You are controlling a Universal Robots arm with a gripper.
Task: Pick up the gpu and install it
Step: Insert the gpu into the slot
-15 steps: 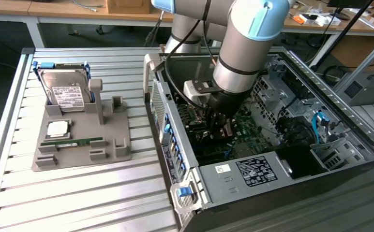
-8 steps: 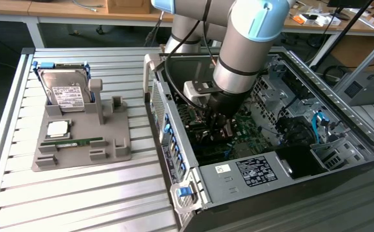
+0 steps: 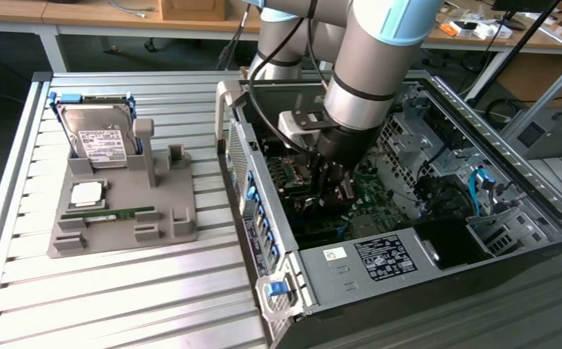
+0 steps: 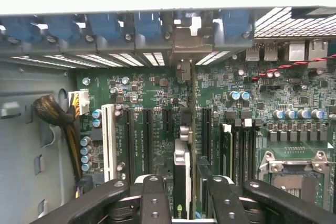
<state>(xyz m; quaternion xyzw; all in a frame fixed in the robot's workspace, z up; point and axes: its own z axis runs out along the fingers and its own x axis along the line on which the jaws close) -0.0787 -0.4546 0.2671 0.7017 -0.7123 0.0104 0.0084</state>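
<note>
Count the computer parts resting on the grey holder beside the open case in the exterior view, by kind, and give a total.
hard drive: 1
processor chip: 1
memory stick: 1
Total: 3

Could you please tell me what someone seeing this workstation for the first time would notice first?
The large grey robot arm plunges into the open black computer case, its pincer low over the green motherboard. In the wrist view, the thin dark circuit card with a silver bracket stands edge-on between the fingers. On the slatted table, the exterior view's left, a grey holder keeps a boxy silver hard drive upright.
</note>
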